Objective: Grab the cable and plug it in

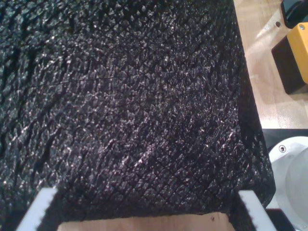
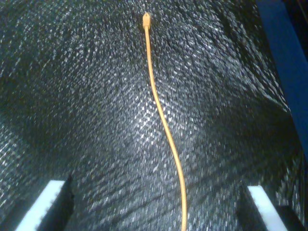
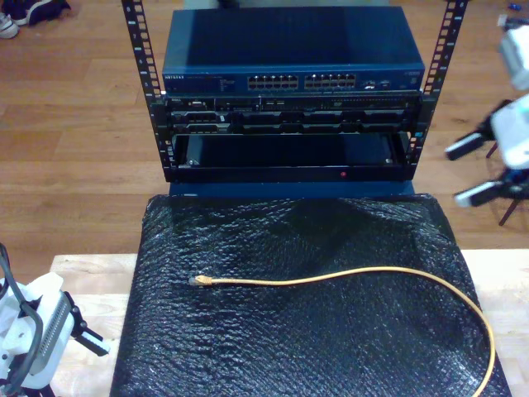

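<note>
The yellow-orange cable (image 3: 331,279) lies loose on a black mesh mat (image 3: 289,356). Its clear plug (image 3: 201,282) points to the exterior view's left, and the cable curves off the mat's near edge at that view's right. My second gripper (image 3: 471,169) hangs open at the exterior view's right, off the mat. In its wrist view the cable (image 2: 166,130) runs between the white fingers (image 2: 48,204) up to the plug (image 2: 146,19). My first gripper (image 1: 147,214) is open over the mat with nothing between its fingers, low at the exterior view's left (image 3: 83,337).
A blue network switch (image 3: 293,50) with rows of ports (image 3: 302,83) sits in a black rack (image 3: 289,136) behind the mat. A wooden table (image 3: 83,273) shows beside the mat. A yellow and black box (image 1: 294,53) and a white round base (image 1: 293,178) stand near my first gripper.
</note>
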You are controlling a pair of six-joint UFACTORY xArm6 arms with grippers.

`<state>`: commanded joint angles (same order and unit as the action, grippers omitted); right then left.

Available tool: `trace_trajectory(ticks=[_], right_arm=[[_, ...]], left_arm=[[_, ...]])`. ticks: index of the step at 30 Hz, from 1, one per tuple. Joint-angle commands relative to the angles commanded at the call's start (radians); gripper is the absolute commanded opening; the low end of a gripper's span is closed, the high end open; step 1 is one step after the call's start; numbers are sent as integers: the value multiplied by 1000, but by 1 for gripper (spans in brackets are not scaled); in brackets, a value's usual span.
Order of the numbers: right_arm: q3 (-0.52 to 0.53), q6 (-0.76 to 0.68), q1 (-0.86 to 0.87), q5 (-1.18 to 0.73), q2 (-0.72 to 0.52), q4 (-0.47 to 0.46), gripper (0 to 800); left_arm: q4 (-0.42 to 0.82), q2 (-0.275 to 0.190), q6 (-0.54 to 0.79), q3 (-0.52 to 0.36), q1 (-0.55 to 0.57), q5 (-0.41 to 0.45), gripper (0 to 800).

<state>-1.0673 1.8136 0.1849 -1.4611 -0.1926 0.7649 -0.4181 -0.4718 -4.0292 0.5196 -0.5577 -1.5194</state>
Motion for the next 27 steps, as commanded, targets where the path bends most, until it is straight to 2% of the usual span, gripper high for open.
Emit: trace_trajectory(ticks=[8,22,27], right_arm=[[-6,-126,-216,140,0,-66,796],[-80,-388,-526,358,140,-324,794],[-94,-532,-621,414,195,-413,792]], left_arm=[[0,0,0,0,0,0,800],[0,14,0,3,-2,3,800],[0,21,-12,5,-2,8,800]])
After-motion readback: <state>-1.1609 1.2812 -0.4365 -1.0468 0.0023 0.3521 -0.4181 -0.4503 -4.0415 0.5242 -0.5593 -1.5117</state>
